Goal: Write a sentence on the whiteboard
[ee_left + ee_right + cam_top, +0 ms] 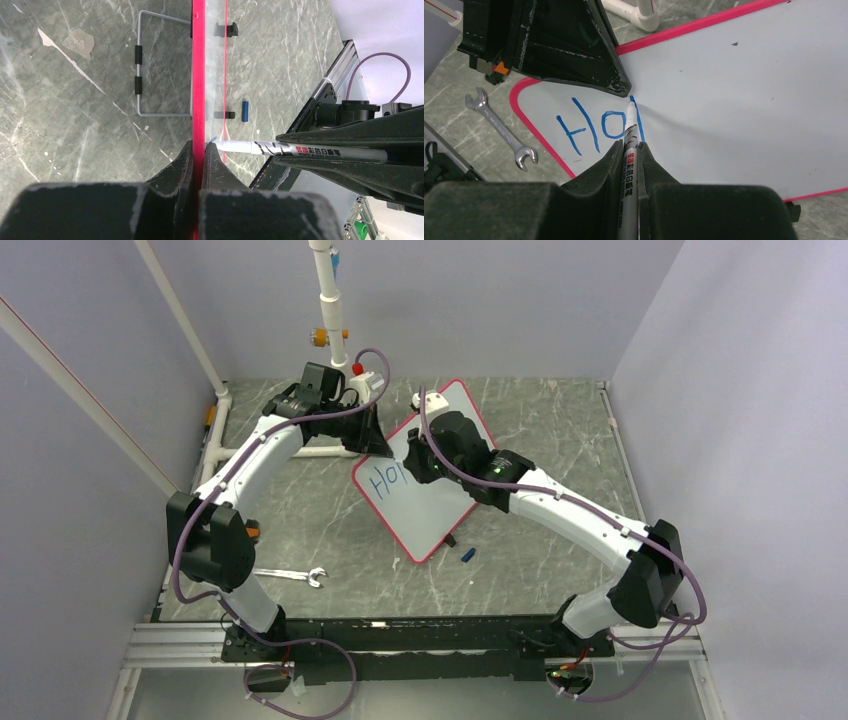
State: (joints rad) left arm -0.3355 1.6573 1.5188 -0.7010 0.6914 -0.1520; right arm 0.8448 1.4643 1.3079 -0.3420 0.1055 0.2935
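The whiteboard (pixel 432 518), white with a thin red border, stands tilted near the table's middle. My left gripper (pixel 379 443) is shut on its red upper edge (pixel 198 75), one finger on each face (pixel 199 148). My right gripper (pixel 630 146) is shut on a silver whiteboard marker (pixel 631 127), also seen from the side in the left wrist view (pixel 280 148). The marker's blue tip touches the board just below the left fingers. The sentence (pixel 596 125) reads "Ho" in blue, followed by one upright stroke at the tip (pixel 385 480).
A steel wrench (pixel 291 575) lies on the table left of the board (pixel 499 127). The marker's blue cap (pixel 467 554) lies by the board's near corner (pixel 245 111). A white pipe frame (pixel 328 300) stands behind. A wire stand (pixel 145 65) sits behind the board.
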